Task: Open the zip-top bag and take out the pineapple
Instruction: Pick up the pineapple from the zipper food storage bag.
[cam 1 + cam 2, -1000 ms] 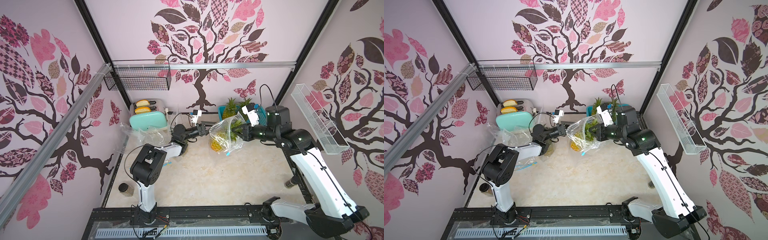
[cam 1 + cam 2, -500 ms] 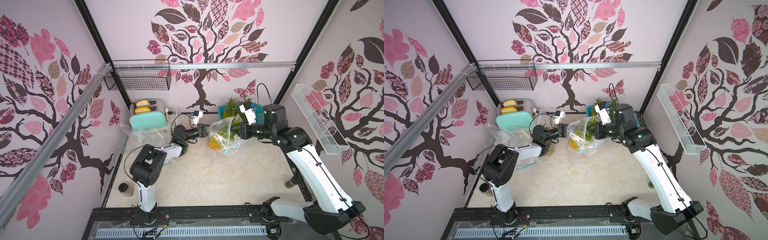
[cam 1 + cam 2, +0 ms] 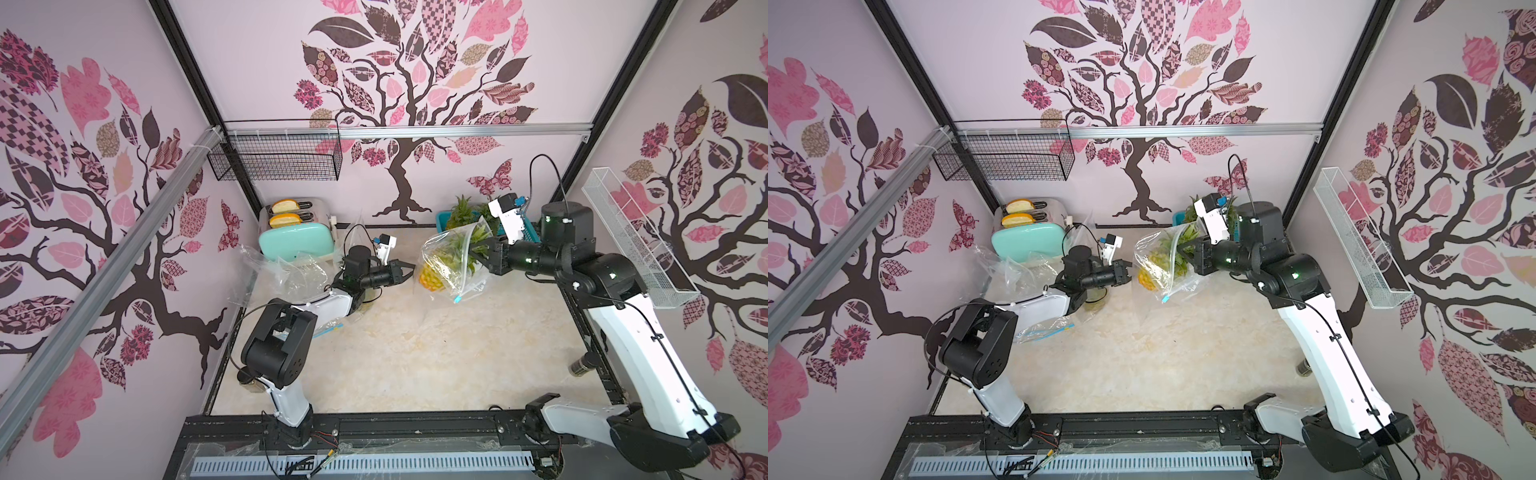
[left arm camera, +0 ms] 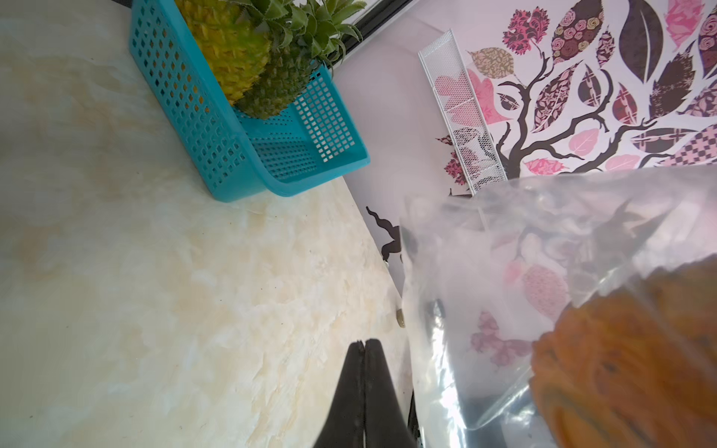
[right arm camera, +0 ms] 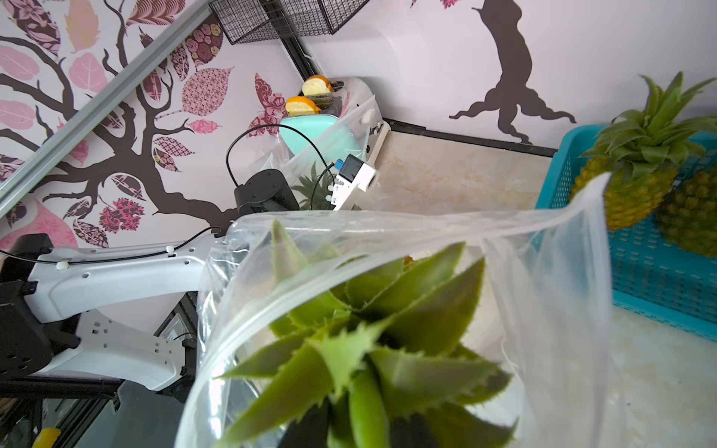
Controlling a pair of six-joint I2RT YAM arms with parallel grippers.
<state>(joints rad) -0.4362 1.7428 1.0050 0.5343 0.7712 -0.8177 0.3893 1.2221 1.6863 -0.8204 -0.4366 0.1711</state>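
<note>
A clear zip-top bag [image 3: 446, 253] with a blue slider [image 3: 457, 298] hangs above the table at the back middle, its mouth open [image 5: 388, 232]. The pineapple [image 3: 430, 279] sits inside it, orange-yellow body low, green leaves [image 5: 349, 349] sticking out of the mouth. My right gripper [image 3: 478, 254] is shut on those leaves, and they hide most of its fingers in the right wrist view. My left gripper [image 3: 406, 270] is shut and empty just left of the bag, its fingertips [image 4: 373, 343] pressed together beside the plastic [image 4: 485, 310]. Both top views show this, with the bag [image 3: 1154, 257] between the arms.
A blue basket [image 4: 217, 155] holding two pineapples stands at the back right. A teal toaster [image 3: 297, 243] with bread stands at the back left, with crumpled clear bags [image 3: 282, 274] in front of it. Another bag [image 3: 1042, 332] lies under my left arm. A white wire shelf [image 3: 636, 241] hangs on the right wall.
My left gripper has gone from open to shut with nothing in it. My right arm has drawn the bagged pineapple slightly up.
</note>
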